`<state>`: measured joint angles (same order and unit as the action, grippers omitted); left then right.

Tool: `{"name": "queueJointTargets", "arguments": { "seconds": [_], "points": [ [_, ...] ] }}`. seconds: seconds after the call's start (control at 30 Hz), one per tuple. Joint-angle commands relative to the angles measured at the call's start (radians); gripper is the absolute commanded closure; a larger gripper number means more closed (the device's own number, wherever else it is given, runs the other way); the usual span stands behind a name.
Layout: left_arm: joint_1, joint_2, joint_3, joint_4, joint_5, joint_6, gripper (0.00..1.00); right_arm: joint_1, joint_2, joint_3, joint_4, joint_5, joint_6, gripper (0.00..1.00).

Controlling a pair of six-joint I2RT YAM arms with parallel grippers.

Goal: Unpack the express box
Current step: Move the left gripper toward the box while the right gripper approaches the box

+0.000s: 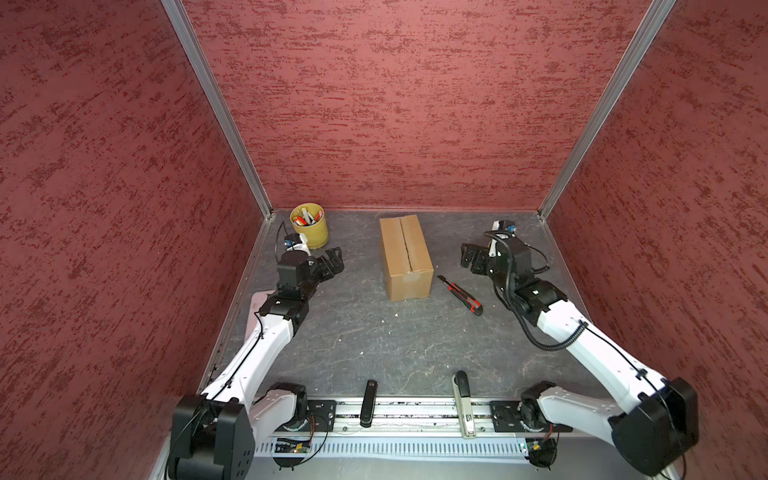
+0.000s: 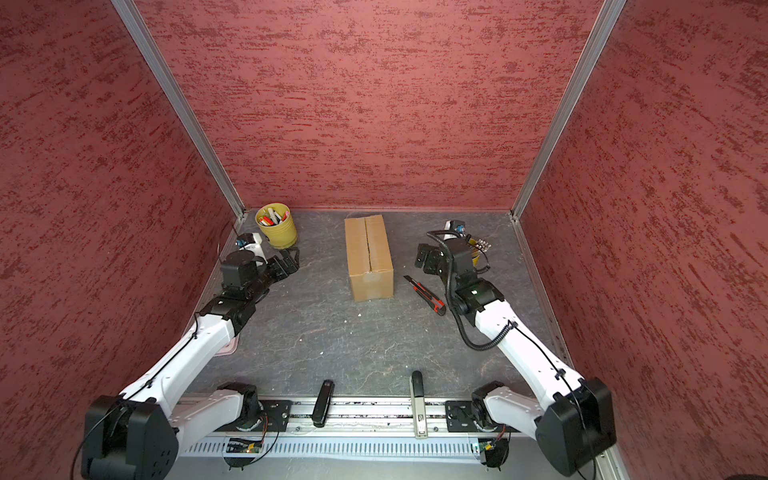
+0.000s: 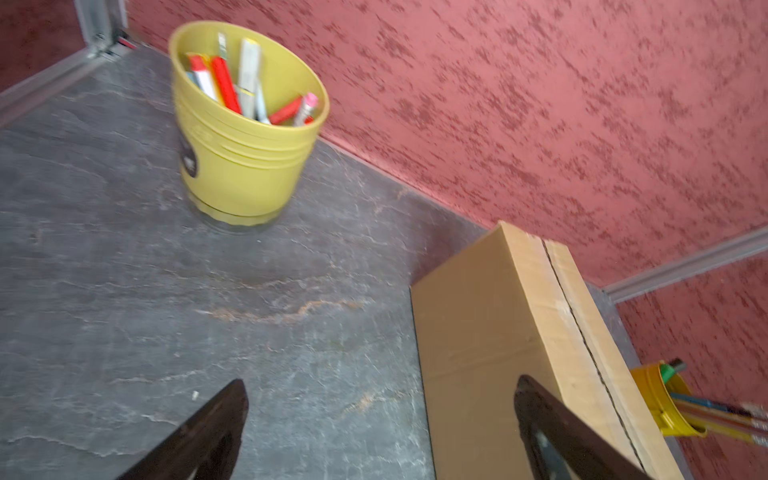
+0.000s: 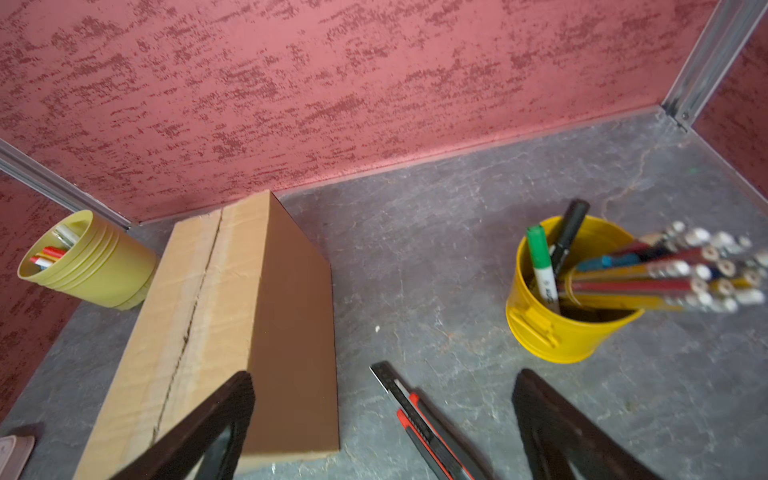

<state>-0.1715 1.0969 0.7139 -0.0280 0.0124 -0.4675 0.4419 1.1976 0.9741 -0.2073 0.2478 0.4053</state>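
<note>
I see soft, even light in both top views, and the express box drops only a thin, weak shadow. The red walls lean outward at the edges. My wrist views are blurry: the green-yellow cup looks smeared, and the pencils are fuzzy

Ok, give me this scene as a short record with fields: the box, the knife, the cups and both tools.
box: express box standing on the table, top flaps closed
knife: red and black utility knife lying flat to the right of the box, not touching it
cups: pale yellow cup in the far left corner; bright yellow cup on the right, holding pencils and markers
left arm: left tool open, empty, left of the box
right arm: right tool open, empty, right of the box
status: box not yet opened
</note>
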Motion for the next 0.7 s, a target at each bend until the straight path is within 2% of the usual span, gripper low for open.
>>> {"name": "queueJointTargets", "arguments": {
  "seconds": [0.0, 0.1, 0.13, 0.23, 0.37, 0.57, 0.67],
  "points": [
    [-0.053, 0.052, 0.068, -0.068, -0.08, -0.002, 0.01, 0.021, 0.057, 0.063, 0.076, 0.039, -0.025, 0.01],
    [-0.086, 0.107, 0.129, -0.093, -0.089, 0.003, 0.01, 0.023, 0.13, 0.127, 0.109, -0.009, -0.044, 0.02],
    [-0.095, 0.127, 0.151, -0.105, -0.096, 0.003, 0.01, 0.023, 0.156, 0.15, 0.112, -0.021, -0.047, 0.07],
    [-0.116, 0.176, 0.2, -0.116, -0.092, 0.008, 0.01, 0.023, 0.229, 0.219, 0.096, -0.054, -0.058, 0.42],
    [-0.127, 0.241, 0.251, -0.122, -0.071, 0.007, 0.01, 0.022, 0.319, 0.287, 0.093, -0.093, -0.059, 0.74],
    [-0.128, 0.36, 0.327, -0.101, -0.006, -0.004, 0.01, 0.016, 0.447, 0.377, 0.087, -0.113, -0.061, 0.94],
    [-0.128, 0.432, 0.379, -0.098, 0.026, -0.006, 0.0, -0.001, 0.518, 0.421, 0.086, -0.132, -0.052, 0.99]
  ]
}}
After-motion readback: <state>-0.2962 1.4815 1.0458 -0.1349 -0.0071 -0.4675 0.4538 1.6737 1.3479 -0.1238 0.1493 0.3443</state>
